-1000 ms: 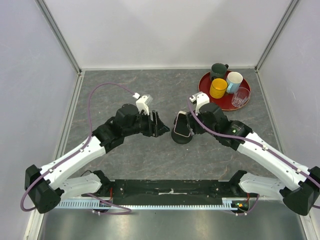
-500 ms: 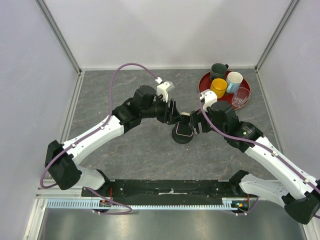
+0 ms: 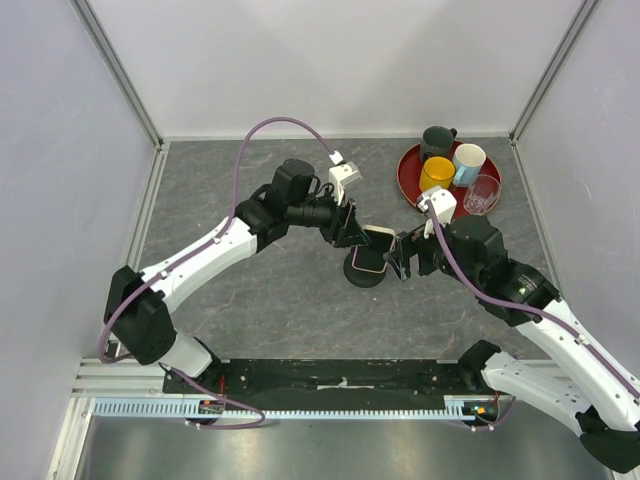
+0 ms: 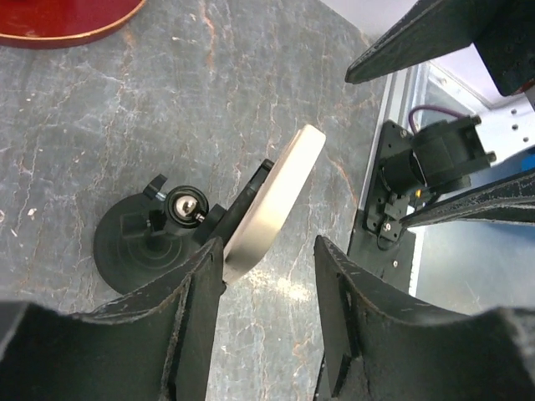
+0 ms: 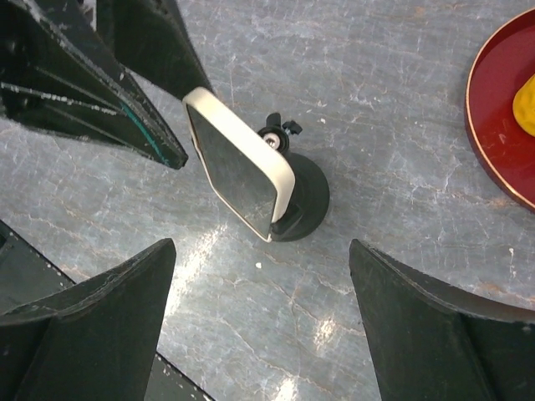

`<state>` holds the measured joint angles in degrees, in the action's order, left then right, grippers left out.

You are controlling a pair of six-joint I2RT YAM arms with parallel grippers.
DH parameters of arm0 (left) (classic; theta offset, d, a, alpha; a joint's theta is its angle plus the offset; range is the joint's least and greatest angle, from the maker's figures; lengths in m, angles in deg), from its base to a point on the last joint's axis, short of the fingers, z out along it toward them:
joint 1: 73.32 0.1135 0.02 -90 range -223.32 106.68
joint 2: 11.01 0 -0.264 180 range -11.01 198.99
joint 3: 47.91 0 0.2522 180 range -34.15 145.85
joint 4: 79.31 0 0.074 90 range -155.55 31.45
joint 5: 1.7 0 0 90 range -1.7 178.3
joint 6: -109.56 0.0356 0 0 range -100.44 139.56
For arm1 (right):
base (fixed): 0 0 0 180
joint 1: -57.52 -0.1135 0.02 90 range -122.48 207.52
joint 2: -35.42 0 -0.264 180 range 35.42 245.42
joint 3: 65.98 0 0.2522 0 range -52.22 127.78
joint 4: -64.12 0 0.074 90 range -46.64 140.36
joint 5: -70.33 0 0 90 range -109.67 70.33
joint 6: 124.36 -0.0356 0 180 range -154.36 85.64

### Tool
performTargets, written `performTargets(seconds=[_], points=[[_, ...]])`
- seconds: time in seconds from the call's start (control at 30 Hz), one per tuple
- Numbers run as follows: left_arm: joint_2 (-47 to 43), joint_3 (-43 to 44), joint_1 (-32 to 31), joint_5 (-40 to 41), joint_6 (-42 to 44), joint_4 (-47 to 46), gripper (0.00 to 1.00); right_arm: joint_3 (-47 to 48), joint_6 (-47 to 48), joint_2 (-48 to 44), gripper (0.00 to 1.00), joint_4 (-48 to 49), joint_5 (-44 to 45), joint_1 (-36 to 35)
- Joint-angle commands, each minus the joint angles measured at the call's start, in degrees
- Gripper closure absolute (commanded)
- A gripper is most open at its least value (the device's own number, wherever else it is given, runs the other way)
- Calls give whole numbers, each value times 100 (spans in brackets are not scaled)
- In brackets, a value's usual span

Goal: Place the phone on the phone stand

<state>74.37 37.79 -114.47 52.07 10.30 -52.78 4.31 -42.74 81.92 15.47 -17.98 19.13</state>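
The phone (image 3: 371, 250) leans in the cradle of the black phone stand (image 3: 364, 275) at mid-table, dark screen facing the front of the table. From the right wrist, the phone (image 5: 240, 167) shows its cream case edge above the stand's round base (image 5: 308, 203). My right gripper (image 3: 405, 258) is open, just right of the phone and apart from it (image 5: 263, 259). My left gripper (image 3: 350, 228) is open behind the phone's far-left side. In the left wrist view, the phone's pale back (image 4: 276, 196) ends right at one fingertip (image 4: 209, 263), with the stand's base (image 4: 134, 246) further left.
A red tray (image 3: 412, 182) at the back right holds a dark green mug (image 3: 437, 141), a yellow mug (image 3: 436, 176), a white cup (image 3: 468, 163) and a clear glass (image 3: 481, 194). White walls enclose the table on three sides.
My right gripper let go of the phone, opened wide and drew back to the right. My left arm swung right and forward until its gripper reached the phone's back.
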Motion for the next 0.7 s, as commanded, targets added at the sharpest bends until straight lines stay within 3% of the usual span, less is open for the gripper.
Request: performTargets(seconds=[0.0, 0.27, 0.4, 0.67], points=[[320, 618, 71, -649, 943, 259, 45, -90, 117, -167, 8, -184, -152, 7], [751, 1400, 159, -1193, 1760, 1103, 46, -28, 232, -326, 7, -369, -161, 7], [901, 1402, 159, -1597, 1945, 1087, 51, -11, 249, -431, 7, -430, -310, 16], [954, 1253, 142, -1896, 2139, 868, 53, 16, 302, -537, 6, -466, -433, -2]])
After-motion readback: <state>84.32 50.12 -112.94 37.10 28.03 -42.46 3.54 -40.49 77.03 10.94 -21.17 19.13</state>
